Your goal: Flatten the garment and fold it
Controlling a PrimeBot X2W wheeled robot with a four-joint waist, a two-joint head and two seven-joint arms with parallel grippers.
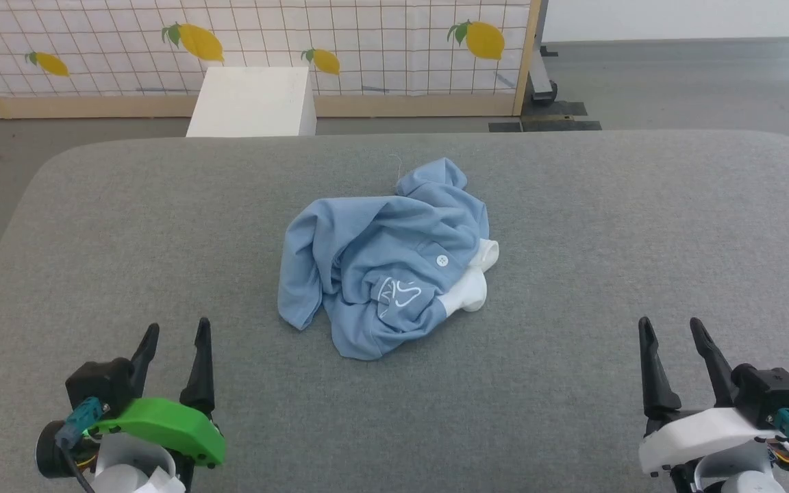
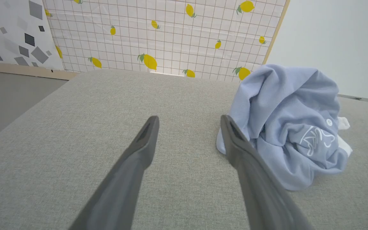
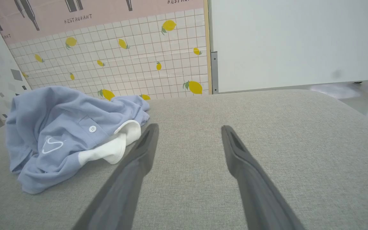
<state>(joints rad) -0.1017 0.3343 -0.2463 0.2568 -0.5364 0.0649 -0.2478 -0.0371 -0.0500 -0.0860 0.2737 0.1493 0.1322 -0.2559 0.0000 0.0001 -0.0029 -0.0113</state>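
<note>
The garment is a light blue polo shirt lying crumpled in a heap at the middle of the grey padded table. Its white collar pokes out on the right side, and one white button and a white cursive logo face up. My left gripper rests open near the front left, apart from the heap. My right gripper rests open near the front right, also clear of it. The garment lies right of my left gripper in the left wrist view, and the garment lies left of my right gripper in the right wrist view.
A white box stands on the floor behind the table's far edge. A lemon-patterned screen closes off the back, with a white panel to its right. Bare table surface surrounds the heap on all sides.
</note>
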